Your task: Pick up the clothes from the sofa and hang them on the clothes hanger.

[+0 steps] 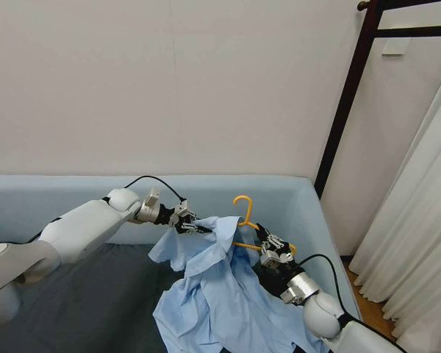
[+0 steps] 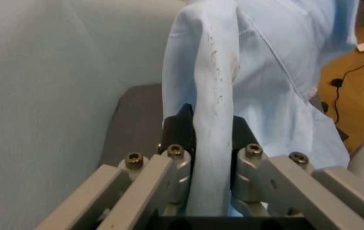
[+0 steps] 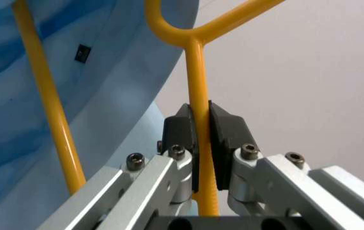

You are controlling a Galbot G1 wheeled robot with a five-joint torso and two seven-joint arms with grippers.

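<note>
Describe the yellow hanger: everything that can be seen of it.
The hanger is a thin, smooth, glossy yellow-orange rod, perhaps plastic or coated wire, with a curved hook at the top. It is held hook up above the sofa. The right gripper is shut on one of its bars. The light blue shirt drapes over it and hides much of its frame.

This looks like a room in a home, a living room or a bedroom. Under both grippers runs a pale blue sofa (image 1: 59, 187) with a dark grey seat (image 1: 95, 294). Above it the left gripper (image 1: 185, 223) pinches a blue shirt (image 1: 220, 294), and the right gripper (image 1: 268, 243) clamps a yellow hanger (image 1: 247, 209). Behind the grippers stands a plain white wall (image 1: 169, 88). Beyond the right gripper, past the sofa's end, rise a dark wooden rack (image 1: 349, 95) and white curtains (image 1: 419, 235), with wood floor (image 1: 367, 305) below them.
</note>
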